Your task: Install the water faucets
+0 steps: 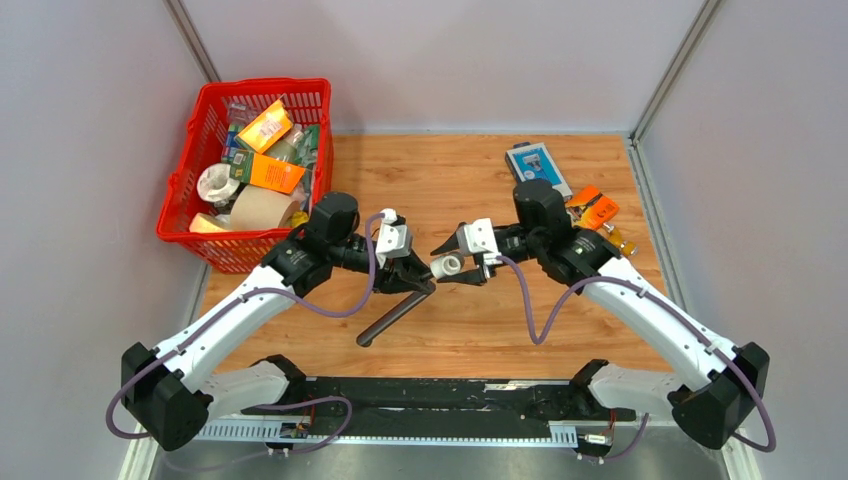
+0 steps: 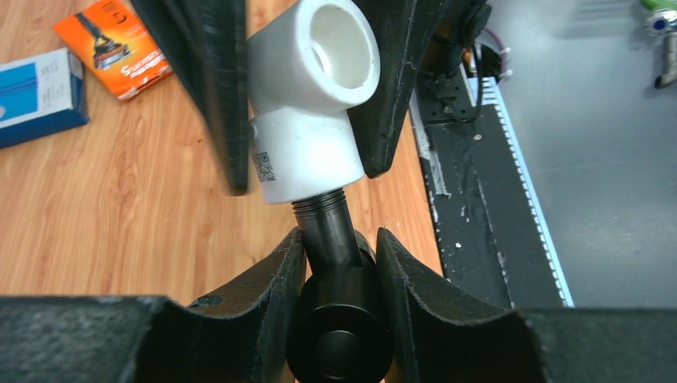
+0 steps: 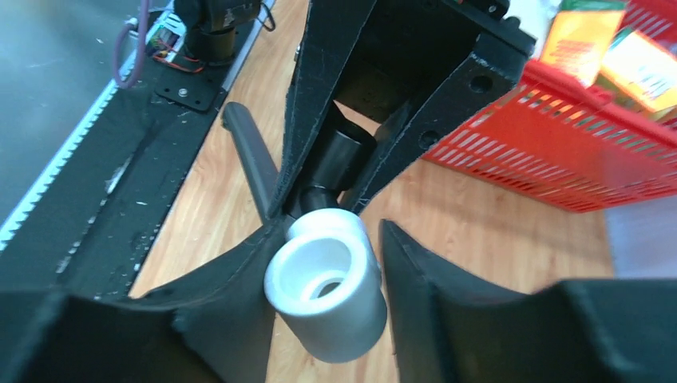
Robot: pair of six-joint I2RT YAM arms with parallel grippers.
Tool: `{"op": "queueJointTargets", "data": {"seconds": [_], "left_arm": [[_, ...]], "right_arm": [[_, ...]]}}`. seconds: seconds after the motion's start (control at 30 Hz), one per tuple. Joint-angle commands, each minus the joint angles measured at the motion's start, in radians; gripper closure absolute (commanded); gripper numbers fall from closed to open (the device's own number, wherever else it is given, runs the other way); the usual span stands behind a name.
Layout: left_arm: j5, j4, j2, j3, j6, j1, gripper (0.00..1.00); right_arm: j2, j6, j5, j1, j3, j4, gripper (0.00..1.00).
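Note:
My left gripper (image 2: 339,239) is shut on the thick body of the dark faucet (image 2: 331,239) above the middle of the wooden table. The faucet's long rod (image 1: 395,315) slants down towards the near edge. A white elbow fitting (image 2: 307,152) sits on the faucet's threaded end, with a few threads still showing. My right gripper (image 3: 334,226) comes in from the right with its fingers on either side of this fitting (image 3: 335,295). In the left wrist view one finger is at its side and the other is still closing in. The fitting's open socket faces the right wrist camera.
A red basket (image 1: 190,190) full of packets and tape rolls stands at the back left, close behind my left arm. A blue box (image 1: 538,165) and orange packets (image 1: 595,210) lie at the back right. A black rail (image 1: 430,395) runs along the near edge.

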Motion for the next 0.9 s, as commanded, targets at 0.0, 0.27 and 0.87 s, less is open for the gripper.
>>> {"op": "queueJointTargets", "data": {"seconds": [0.0,0.27,0.87], "left_arm": [[-0.032,0.044,-0.051,0.052,0.046,0.004,1.00],[-0.434,0.196,-0.201,-0.094,0.161,-0.070,1.00],[-0.896,0.366,-0.322,-0.264,0.343,-0.328,1.00]], "right_arm": [[0.074,0.121,-0.050,0.004,0.092,-0.065,0.56],[0.258,0.599,0.136,0.001,0.229,-0.064,0.98],[0.484,1.047,0.269,-0.072,0.402,-0.042,0.52]]}}
